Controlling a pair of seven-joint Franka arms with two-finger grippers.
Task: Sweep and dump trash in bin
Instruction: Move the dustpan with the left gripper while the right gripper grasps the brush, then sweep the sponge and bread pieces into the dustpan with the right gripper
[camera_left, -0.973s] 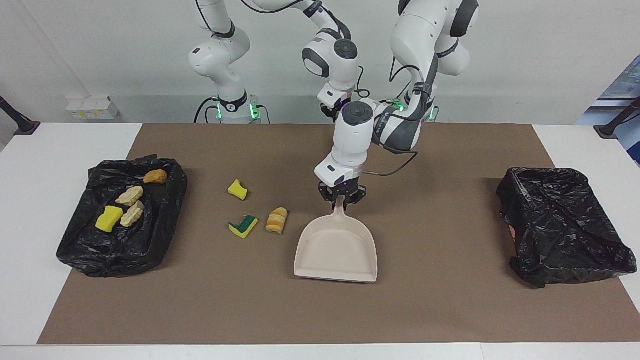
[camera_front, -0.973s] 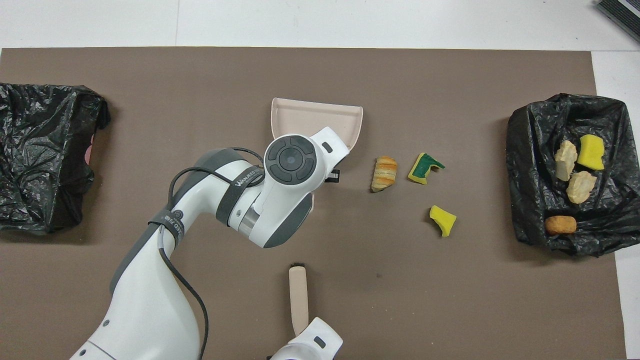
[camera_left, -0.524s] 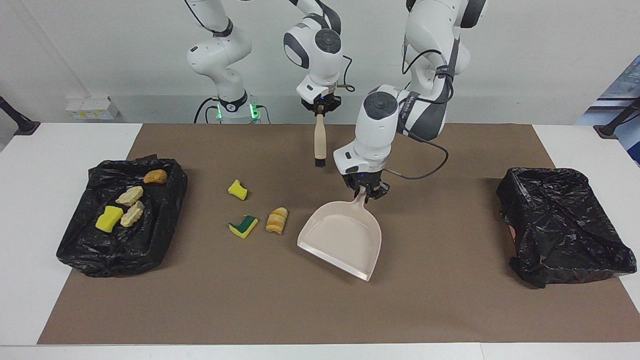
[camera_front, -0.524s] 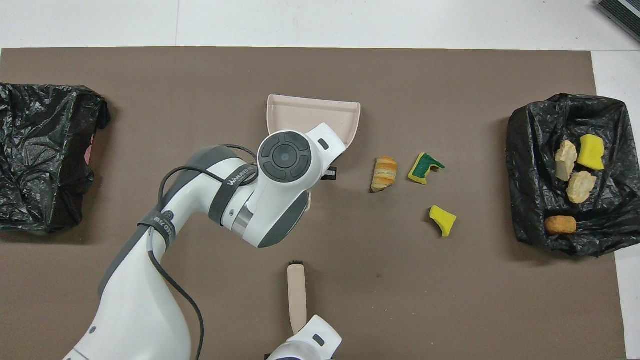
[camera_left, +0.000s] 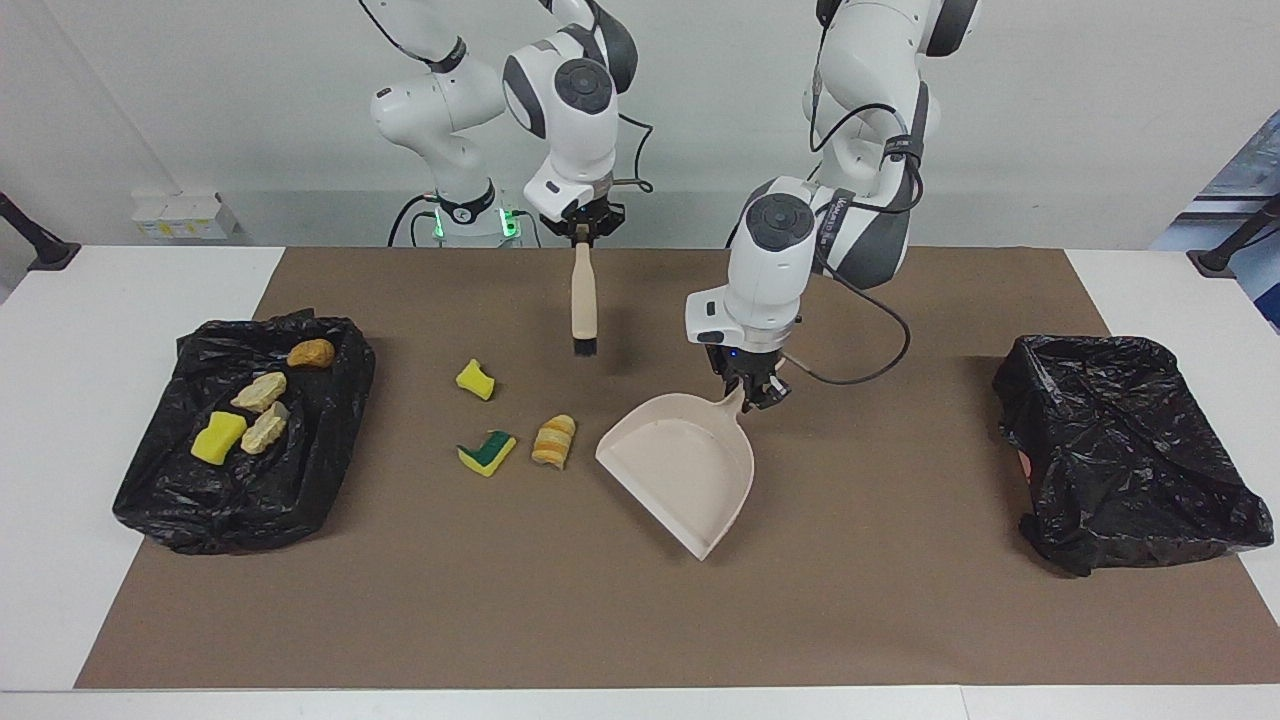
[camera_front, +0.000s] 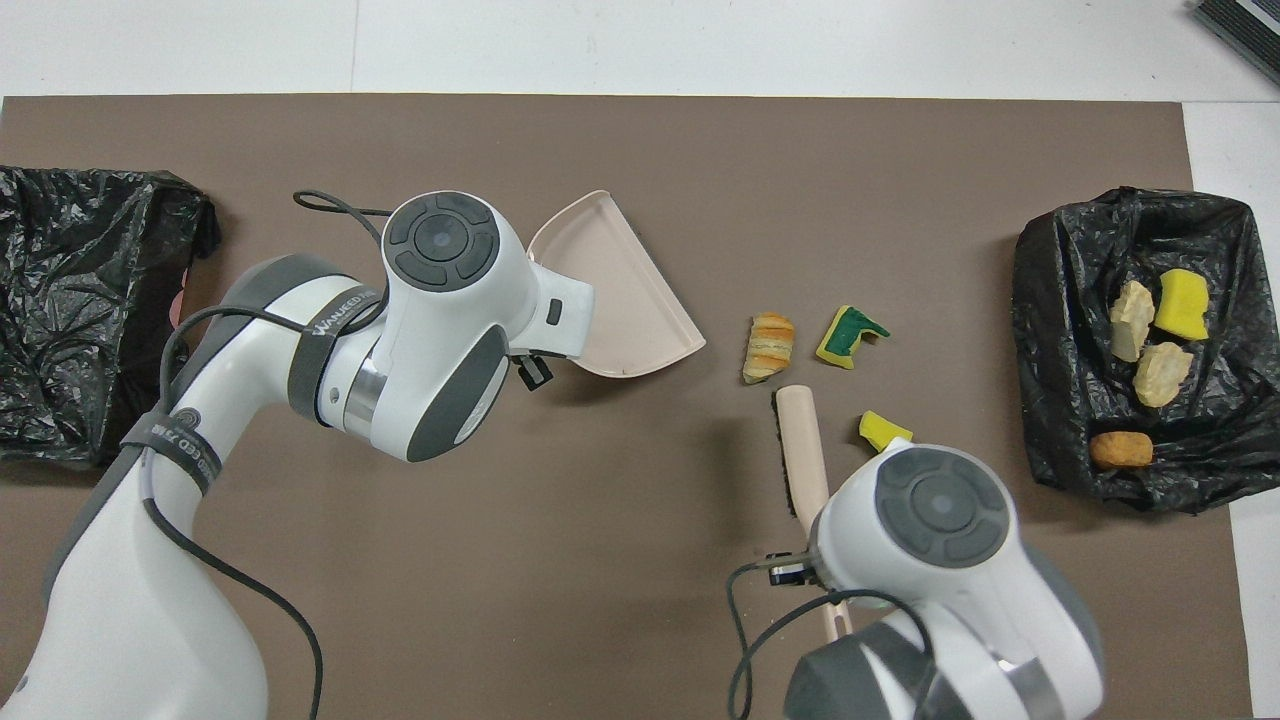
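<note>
Left gripper (camera_left: 752, 393): clenched on the handle of the beige plastic dustpan (camera_left: 680, 468); the pan is held above the brown table mat (camera_left: 640, 620), its open mouth turned toward the loose scraps.
Right gripper (camera_left: 582, 228): clenched on the top of the beige-handled brush (camera_left: 582, 300), which hangs bristles-down over the mat, near the robots' edge.
Loose trash: three scraps lie on the mat between the dustpan and the filled bin: an orange-striped roll (camera_left: 553, 441) just beside the pan's mouth, a yellow-and-green sponge piece (camera_left: 486, 452) next to it, and a yellow sponge bit (camera_left: 475, 379) nearer to the robots.
Binned trash: a yellow sponge, two tan bread-like chunks and a brown chunk rest in the black-bag-lined bin (camera_left: 150, 500) at the right arm's end.
Second bin: another black-lined bin (camera_left: 1130, 460) at the left arm's end; nothing visible inside.
Handling, judged: the scraps look light and soft. They will likely skid or roll under the bristles, the roll most of all.
Hold point, judged: none on the scraps themselves. Push them from the filled bin's side with the brush, with the pan's lip flat on the mat.
Risk, judged: a light sponge may bounce past the lip.
</note>
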